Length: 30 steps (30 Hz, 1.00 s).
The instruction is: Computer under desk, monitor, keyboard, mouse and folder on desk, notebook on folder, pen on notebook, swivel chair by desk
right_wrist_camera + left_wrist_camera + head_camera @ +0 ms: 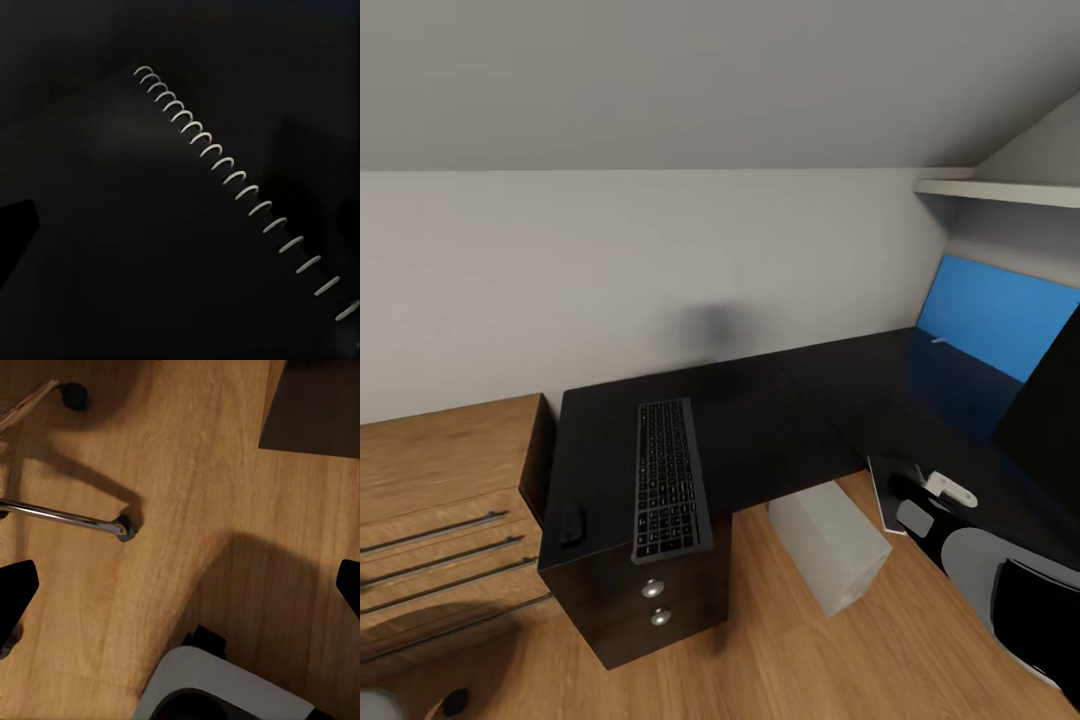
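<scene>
Keyboard and mouse lie on black desk; computer beneath

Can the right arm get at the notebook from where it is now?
Probably yes: the right wrist view looks straight down at the notebook spiral binding on the desk, nothing between.

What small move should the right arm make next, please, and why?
Probably lower the right gripper a little and close it on the thin black spiral-bound notebook. The gripper hovers just over the notebook at the front edge of the long black desk, and the white wire binding looms close in the right wrist view.
</scene>
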Motion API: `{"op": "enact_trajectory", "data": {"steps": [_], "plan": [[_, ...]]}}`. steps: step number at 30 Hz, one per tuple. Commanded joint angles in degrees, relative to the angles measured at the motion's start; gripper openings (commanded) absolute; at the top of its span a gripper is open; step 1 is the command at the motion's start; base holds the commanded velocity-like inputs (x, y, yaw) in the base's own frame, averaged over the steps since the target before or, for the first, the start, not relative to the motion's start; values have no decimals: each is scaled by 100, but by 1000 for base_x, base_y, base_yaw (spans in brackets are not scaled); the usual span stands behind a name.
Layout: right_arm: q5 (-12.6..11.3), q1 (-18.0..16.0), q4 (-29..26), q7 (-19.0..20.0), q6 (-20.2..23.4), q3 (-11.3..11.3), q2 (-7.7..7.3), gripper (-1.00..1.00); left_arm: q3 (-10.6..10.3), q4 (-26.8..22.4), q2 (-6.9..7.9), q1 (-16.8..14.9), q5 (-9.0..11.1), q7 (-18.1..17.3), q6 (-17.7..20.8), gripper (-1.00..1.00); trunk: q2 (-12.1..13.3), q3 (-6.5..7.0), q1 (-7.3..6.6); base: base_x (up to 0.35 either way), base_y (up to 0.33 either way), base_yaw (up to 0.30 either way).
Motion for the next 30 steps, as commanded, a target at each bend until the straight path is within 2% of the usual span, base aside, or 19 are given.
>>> {"op": "enact_trajectory", "data": {"steps": [1, 30], "plan": [[-46, -2, -5, -22, -10, 47, -1, 100, -15, -7, 3, 1, 53, 17, -21, 100, 39, 14, -22, 0, 0, 0], [-45, -2, -5, -22, -10, 47, -1, 100, -15, -7, 3, 1, 51, 17, -21, 100, 1202, 535, -659, 0, 0, 0]]}}
